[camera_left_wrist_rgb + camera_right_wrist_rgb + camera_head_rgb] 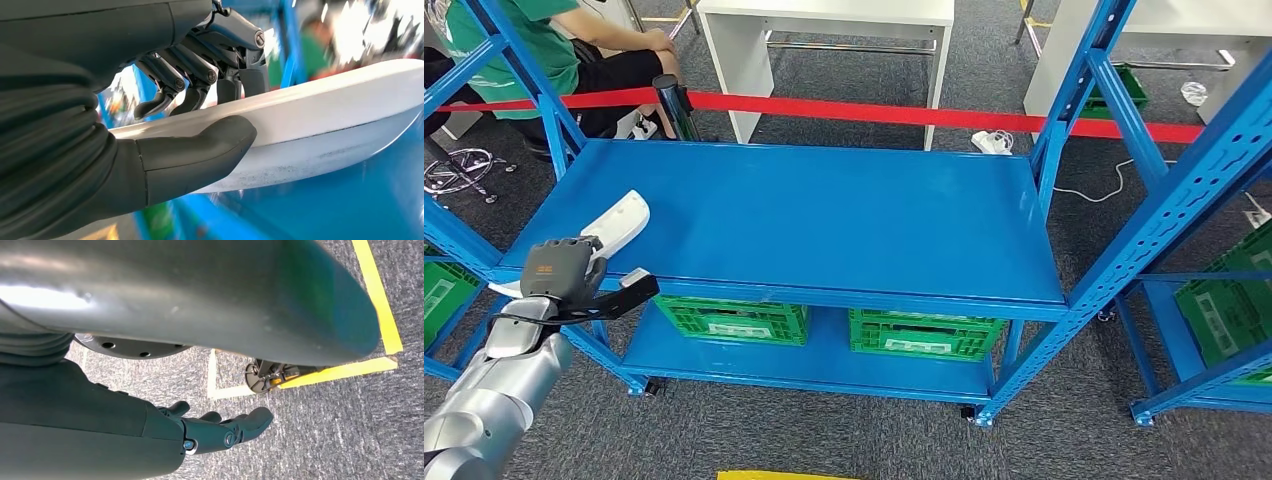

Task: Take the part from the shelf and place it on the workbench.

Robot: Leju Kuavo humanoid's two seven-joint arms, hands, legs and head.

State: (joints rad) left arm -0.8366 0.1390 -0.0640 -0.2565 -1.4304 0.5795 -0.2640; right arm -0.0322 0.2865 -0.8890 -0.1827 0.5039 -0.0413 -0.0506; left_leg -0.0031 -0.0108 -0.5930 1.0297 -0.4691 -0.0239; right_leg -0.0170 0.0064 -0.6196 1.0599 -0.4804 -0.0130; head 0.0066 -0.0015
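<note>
A long white curved part (616, 222) lies slanted over the front left corner of the blue top shelf (824, 215). My left hand (564, 270) grips its near end from the shelf's front edge. In the left wrist view the thumb (200, 150) presses one side of the white part (325, 115) and the dark fingers (195, 80) curl over the other side. The blue surface sits close beneath it; whether they touch I cannot tell. My right hand (220, 427) hangs by my side over grey carpet, fingers loosely apart and holding nothing.
Two green crates (734, 320) (924, 333) stand on the lower shelf. More blue racks flank it, the right one (1184, 200) holding green crates. Red barrier tape (874, 112) runs behind. A seated person (524, 50) is at the back left, and white tables (824, 30) stand beyond.
</note>
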